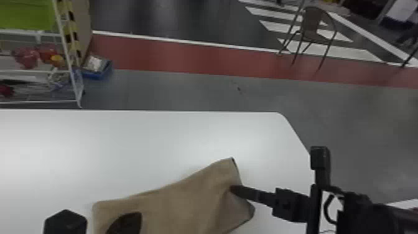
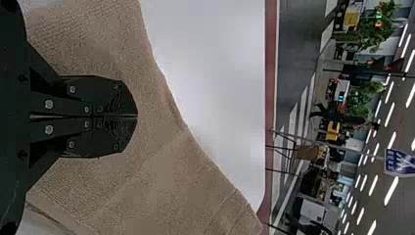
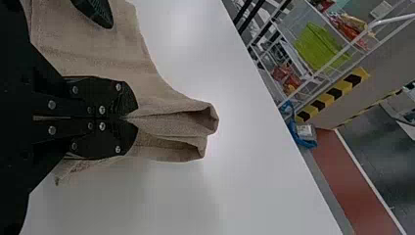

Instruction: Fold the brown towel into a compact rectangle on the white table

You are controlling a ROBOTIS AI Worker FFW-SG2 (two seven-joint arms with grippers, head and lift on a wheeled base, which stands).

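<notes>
The brown towel (image 1: 183, 199) lies creased on the white table (image 1: 140, 149).

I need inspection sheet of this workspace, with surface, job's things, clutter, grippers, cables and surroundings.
Surface: white table, rounded far corner.
Job's things: brown towel spread on the table, its right end bunched into folds.
Clutter: blue container on the floor beside the white rack.
Left gripper: shut, over the towel, cloth between its fingers.
Right gripper: shut on the towel's right end.
Cables: a black loop, possibly cable, at the right wrist.
Surroundings: chair and red floor stripe beyond the table.
</notes>
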